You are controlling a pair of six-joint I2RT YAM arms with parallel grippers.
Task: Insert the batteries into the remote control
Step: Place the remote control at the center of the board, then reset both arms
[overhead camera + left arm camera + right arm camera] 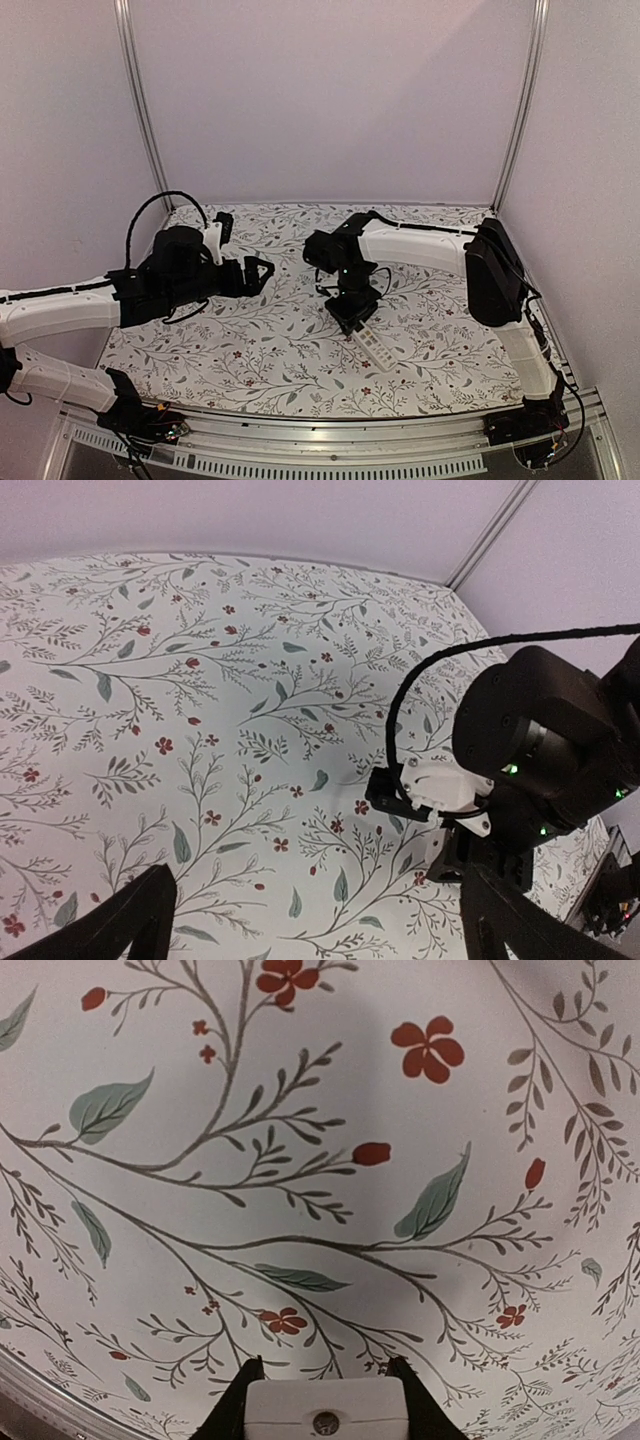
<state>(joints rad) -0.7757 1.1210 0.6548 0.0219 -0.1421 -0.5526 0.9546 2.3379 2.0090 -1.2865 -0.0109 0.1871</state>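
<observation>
Top external view has the table [250,350] with its flowered cloth as the biggest thing. The left arm [60,315] reaches over its left part, and the right arm [420,245] bends in from the right side. The left gripper [262,275] hangs above the cloth with fingers spread wide and nothing between them. The right gripper [354,316] points down near the table's middle, its fingers narrowed and clamped on one end of the remote control [373,347]. This slim white bar slants from the claw toward the near edge; whether its free end touches the cloth I cannot tell.
</observation>
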